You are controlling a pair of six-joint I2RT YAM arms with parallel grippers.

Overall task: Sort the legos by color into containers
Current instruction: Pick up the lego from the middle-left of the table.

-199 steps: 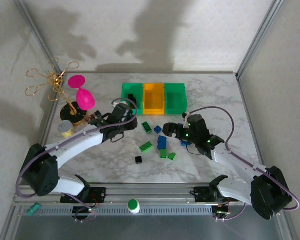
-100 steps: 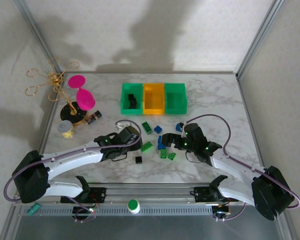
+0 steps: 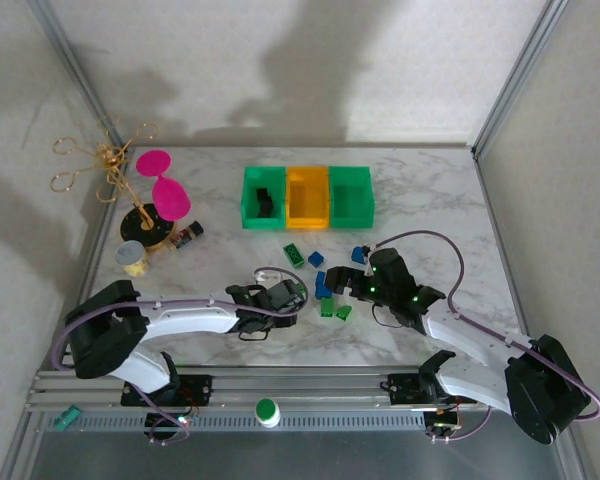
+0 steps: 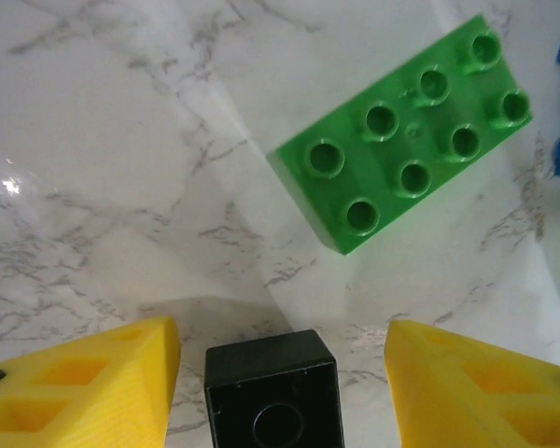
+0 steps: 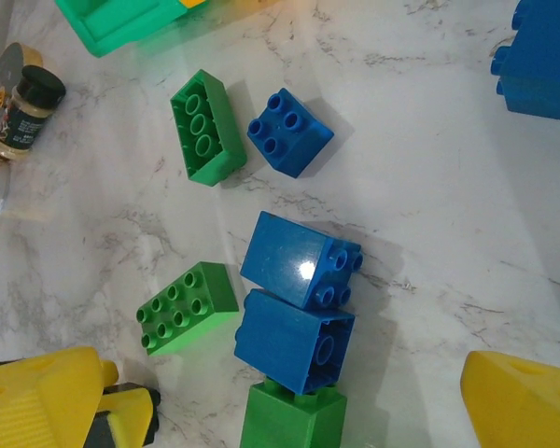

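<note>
Back from the bins a second ago, the left arm now stretches low across the table to the black brick (image 4: 273,397), which sits on the marble between the left gripper's (image 4: 280,373) parted jaws, a gap on either side. Pick-up is in hand. Next it likely needs a square close, a lift, then a carry to the left green bin (image 3: 263,223). The right gripper (image 5: 285,383) hovers wide above the blue bricks (image 5: 299,257).

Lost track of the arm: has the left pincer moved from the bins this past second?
Yes. The left pincer pulled back from the left green bin toward the near table edge; the black lego sits between its fingers.
</note>
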